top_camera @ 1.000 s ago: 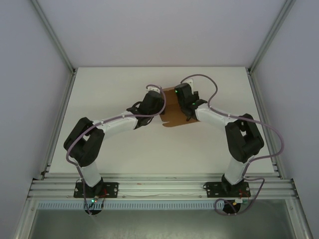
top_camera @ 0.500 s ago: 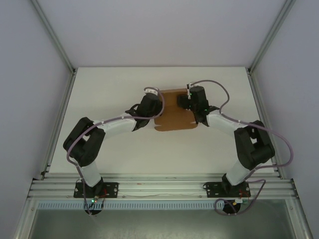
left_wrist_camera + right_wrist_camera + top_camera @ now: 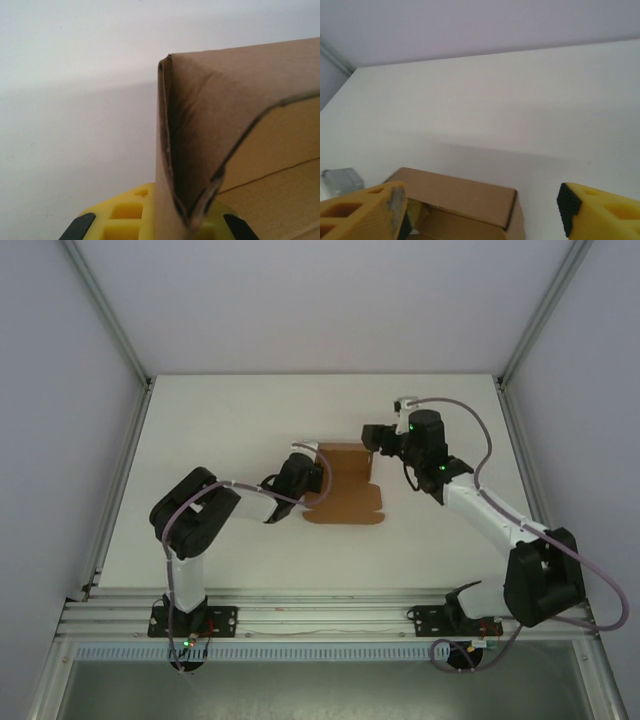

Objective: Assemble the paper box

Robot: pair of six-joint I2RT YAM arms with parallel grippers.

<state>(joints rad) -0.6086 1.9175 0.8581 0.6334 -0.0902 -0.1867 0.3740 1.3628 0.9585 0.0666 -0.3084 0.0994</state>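
The paper box [image 3: 345,488] is a brown cardboard piece lying mid-table, partly folded, with a flat scalloped flap toward the near side. My left gripper [image 3: 312,476] is shut on its left wall. In the left wrist view the folded cardboard wall [image 3: 225,100] is pinched between the yellow fingers [image 3: 122,217] at the left gripper [image 3: 186,221]. My right gripper [image 3: 374,438] hangs open just beyond the box's far right corner, touching nothing. The right wrist view has the box's far wall [image 3: 465,192] low between the spread yellow fingertips [image 3: 367,210] of the right gripper [image 3: 480,212].
The white table [image 3: 220,420] is bounded by aluminium frame posts at the left [image 3: 120,470] and right [image 3: 530,470] and a rail [image 3: 320,618] along the near edge. White walls enclose the back and sides.
The right gripper let go of the box, opened and drew back to the right. The left gripper, still shut on the box, pulled it slightly nearer and leftward.
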